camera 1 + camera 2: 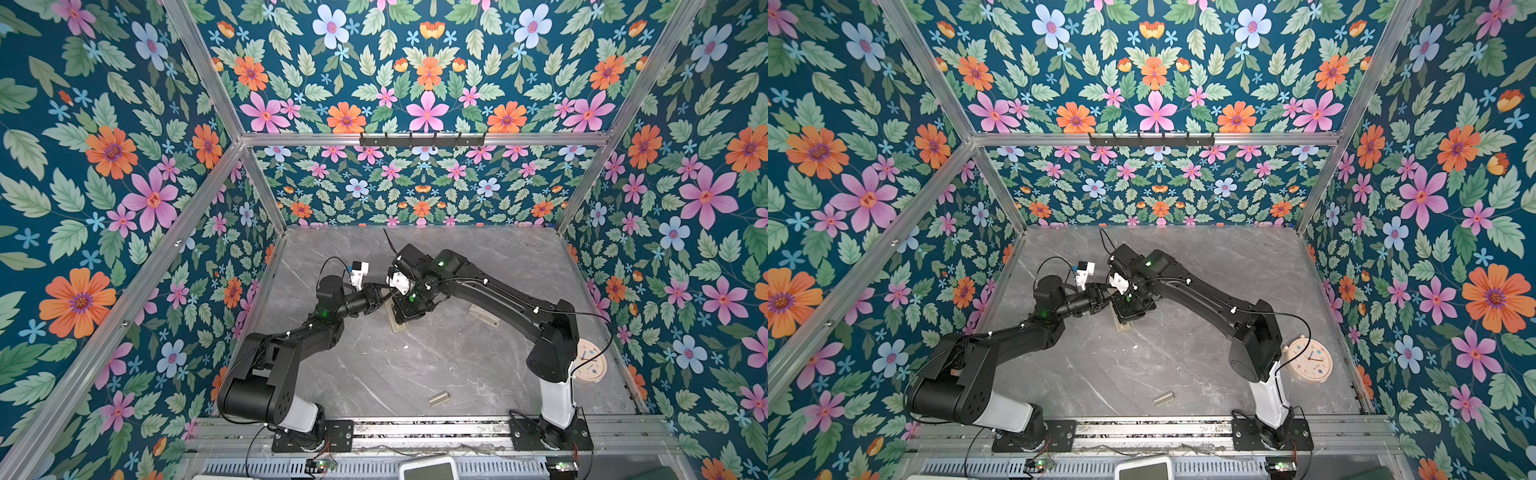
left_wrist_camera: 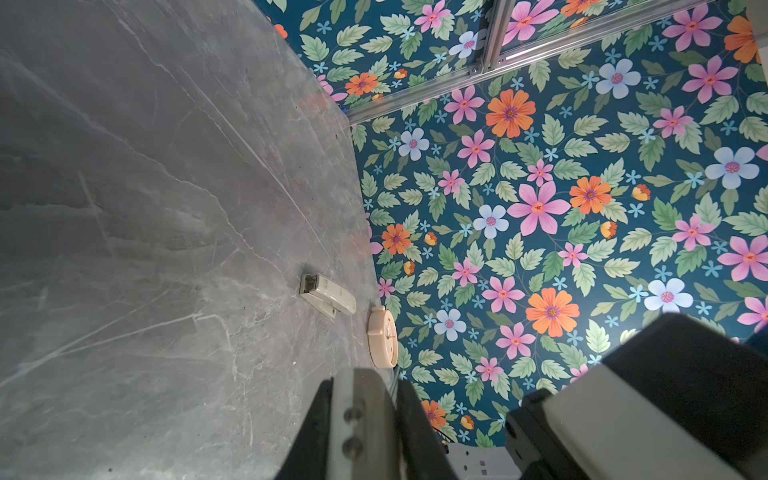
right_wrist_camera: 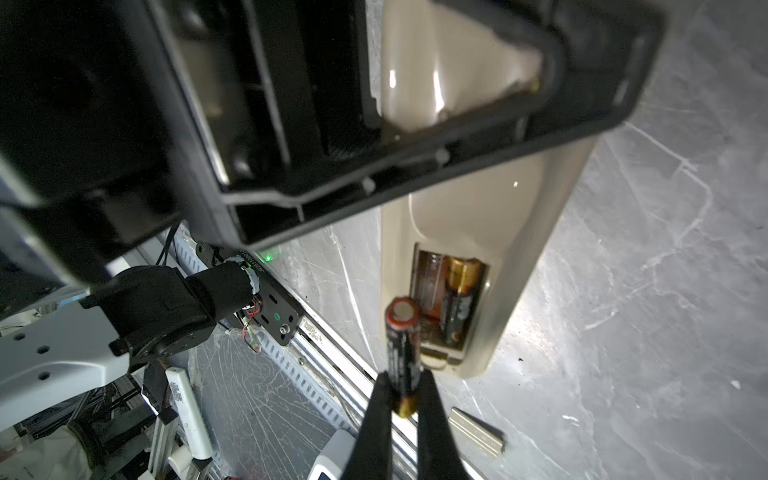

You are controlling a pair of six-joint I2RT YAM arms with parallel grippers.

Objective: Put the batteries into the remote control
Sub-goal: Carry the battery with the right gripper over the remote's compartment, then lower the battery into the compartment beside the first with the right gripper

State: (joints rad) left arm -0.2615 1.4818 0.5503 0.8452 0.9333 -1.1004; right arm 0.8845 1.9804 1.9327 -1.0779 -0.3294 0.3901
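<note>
Remote control (image 3: 536, 232) is held back-up by the left tool, well above the middle of the tabletop (image 1: 374, 374), a little nearer the left edge than the right, and is mostly covered by both arms in both top views; its battery bay (image 3: 432, 291) is uncovered; a seated battery (image 3: 459, 299), black with a gold band, fills one slot, and the slot beside it is bare; the right tool (image 3: 404, 374) is clamped on a second battery (image 3: 401, 345), gripping it near its gold end, with the flat end tilted towards the bare slot; whether that end touches the remote cannot be told; the left tool (image 2: 394, 382), turned sideways, grips the remote's other half, its jaws closed on it; a small beige cover plate (image 1: 439, 398) lies near the middle of the front edge; a cream stepped block (image 1: 484, 314) sits between the remote and the right edge; a round clock (image 1: 1308, 359) lies by the right edge, towards the front right corner.
</note>
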